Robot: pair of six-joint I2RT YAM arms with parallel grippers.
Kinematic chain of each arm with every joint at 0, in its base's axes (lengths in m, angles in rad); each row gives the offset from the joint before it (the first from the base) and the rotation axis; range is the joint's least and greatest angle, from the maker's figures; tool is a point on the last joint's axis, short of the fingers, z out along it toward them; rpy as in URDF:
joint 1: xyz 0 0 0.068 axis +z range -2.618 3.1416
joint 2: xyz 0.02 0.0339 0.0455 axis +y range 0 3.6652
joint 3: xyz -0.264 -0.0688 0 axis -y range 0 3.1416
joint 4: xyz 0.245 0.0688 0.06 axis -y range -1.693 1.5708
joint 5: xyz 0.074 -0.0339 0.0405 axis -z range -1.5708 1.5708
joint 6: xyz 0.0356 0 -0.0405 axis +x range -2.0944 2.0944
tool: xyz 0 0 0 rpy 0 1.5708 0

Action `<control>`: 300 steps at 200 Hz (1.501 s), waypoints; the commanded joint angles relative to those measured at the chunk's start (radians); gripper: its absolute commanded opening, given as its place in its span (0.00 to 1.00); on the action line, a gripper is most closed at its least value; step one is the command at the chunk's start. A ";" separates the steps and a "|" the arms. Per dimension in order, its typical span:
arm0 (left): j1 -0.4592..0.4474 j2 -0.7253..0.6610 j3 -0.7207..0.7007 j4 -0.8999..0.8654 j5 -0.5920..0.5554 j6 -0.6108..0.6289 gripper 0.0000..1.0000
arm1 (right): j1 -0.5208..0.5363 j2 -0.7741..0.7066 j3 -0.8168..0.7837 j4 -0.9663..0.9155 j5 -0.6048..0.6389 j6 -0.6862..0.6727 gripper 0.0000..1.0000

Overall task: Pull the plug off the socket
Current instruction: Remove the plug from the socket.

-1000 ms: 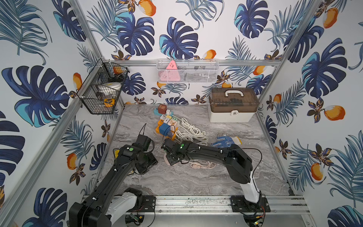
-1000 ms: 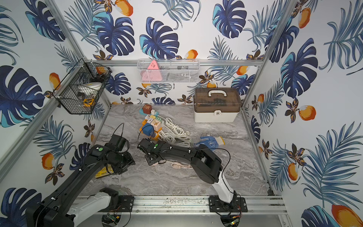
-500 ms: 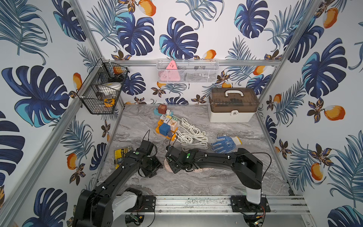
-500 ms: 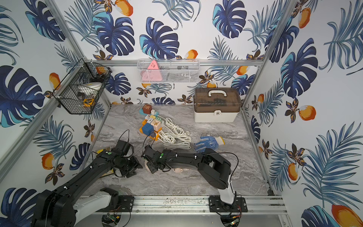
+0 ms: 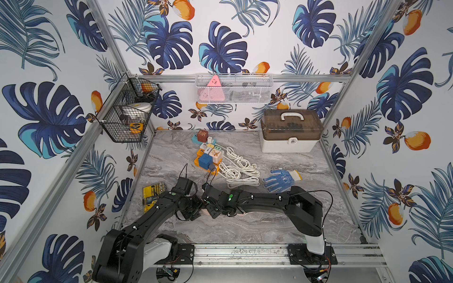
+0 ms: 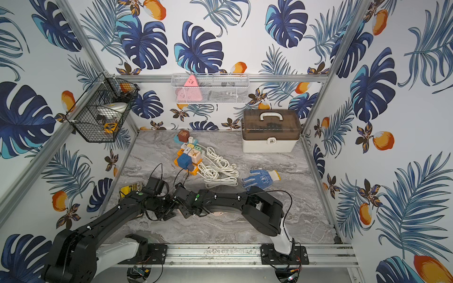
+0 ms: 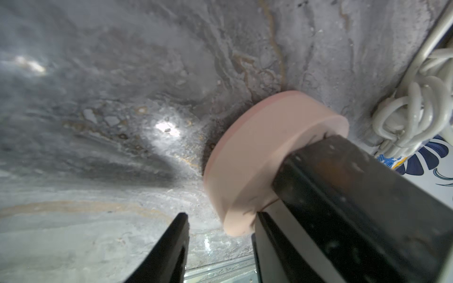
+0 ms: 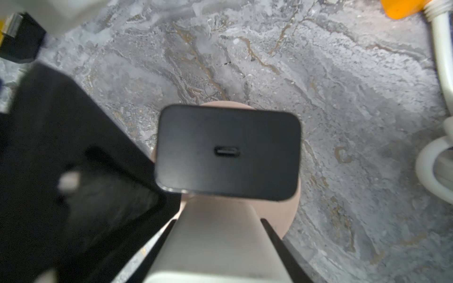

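Near the front of the table (image 5: pixel 245 230), the left gripper (image 7: pixel 220 216) hangs with jaws apart and empty just beside the black plug (image 8: pixel 228 152), apparently lining up to seize it. The plug sits seated in the pink socket (image 7: pixel 257 159). The right gripper (image 8: pixel 218 220) clamps the socket's pale stem, bracing it for the pull.

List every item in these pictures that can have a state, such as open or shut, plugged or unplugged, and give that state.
right gripper: shut on the pink socket.
left gripper: open, beside the black charger.
black charger: plugged into the pink socket.
pink socket: held, one plug in it.
storage box: lid shut.
white cable: coiled.
blue glove: lying flat.
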 commanded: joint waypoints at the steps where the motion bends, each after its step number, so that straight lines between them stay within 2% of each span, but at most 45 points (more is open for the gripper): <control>1: 0.001 0.005 -0.013 0.013 -0.010 0.006 0.43 | 0.006 0.012 0.012 -0.027 -0.020 0.007 0.26; 86: 0.001 0.050 -0.066 0.004 -0.105 0.036 0.38 | 0.014 0.014 0.083 -0.080 -0.023 0.021 0.21; 161: 0.001 0.078 -0.084 -0.019 -0.154 0.061 0.37 | -0.012 0.015 0.142 -0.097 -0.121 0.065 0.14; 209: 0.002 0.105 -0.085 -0.005 -0.153 0.064 0.36 | -0.014 0.009 0.150 -0.127 -0.051 0.040 0.12; 237: 0.002 0.120 -0.075 -0.005 -0.155 0.067 0.36 | 0.009 -0.041 0.022 0.010 0.051 0.001 0.11; 250: 0.002 0.128 -0.073 -0.004 -0.155 0.067 0.36 | 0.016 -0.051 -0.024 0.085 0.056 -0.033 0.14; 278: 0.001 0.149 -0.067 0.002 -0.151 0.072 0.36 | 0.053 -0.041 -0.037 0.142 0.132 -0.096 0.12; 300: 0.002 0.159 -0.065 0.005 -0.151 0.074 0.35 | 0.056 -0.034 -0.027 0.146 0.125 -0.085 0.09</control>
